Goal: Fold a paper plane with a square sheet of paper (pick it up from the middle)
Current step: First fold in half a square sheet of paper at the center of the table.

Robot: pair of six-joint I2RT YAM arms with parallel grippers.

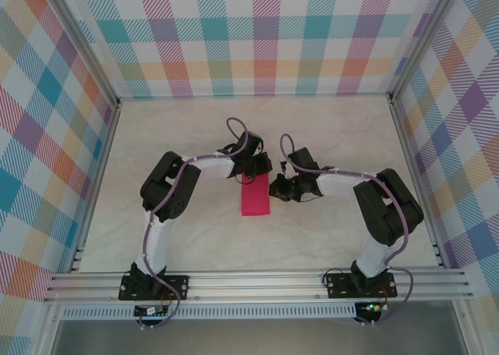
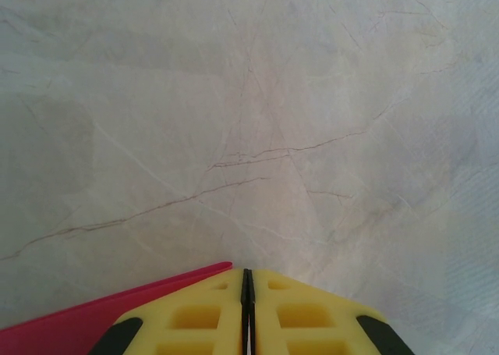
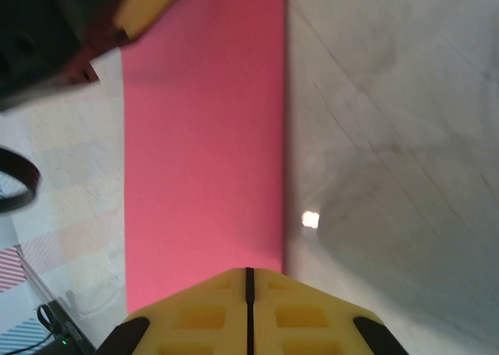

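Folded paper (image 1: pixel 255 200) lies flat on counter (image 1: pixel 156 136). Left end effector (image 2: pixel 247 271) is slightly open and right end effector (image 3: pixel 249 270) is clenched, with their tips at the paper's edges.

Arms (image 1: pixel 168 187) black-jointed, white links (image 1: pixel 156 242), lilac cables (image 1: pixel 204 158); end effector fingers (image 2: pixel 195 316) yellow, square-recessed.

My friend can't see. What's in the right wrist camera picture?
A strip of pink paper lies on a pale marble table, running from top to bottom. The yellow right gripper, shut, sits at the paper's near end, and part of the left gripper is over the paper's top left corner.
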